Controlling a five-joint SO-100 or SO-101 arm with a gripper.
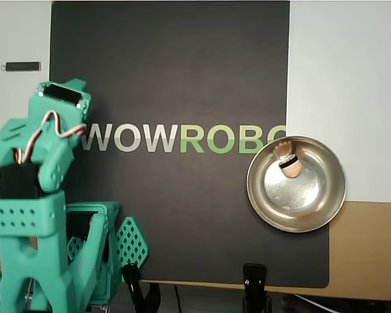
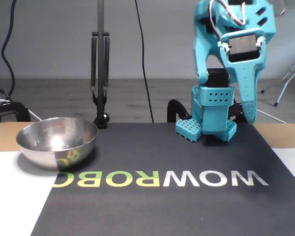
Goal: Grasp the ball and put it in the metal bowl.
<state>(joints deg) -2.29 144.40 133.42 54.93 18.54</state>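
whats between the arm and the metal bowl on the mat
Only the dark mat with its printed WOWROBO lettering; the overhead view shows no loose thing between the arm and the metal bowl. The ball sits inside the bowl.

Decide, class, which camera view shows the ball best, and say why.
The overhead view: the ball shows plainly inside the metal bowl, near its upper-left wall, with a reflection just above it. In the fixed view the metal bowl's wall hides the ball; only a bright patch shows inside.
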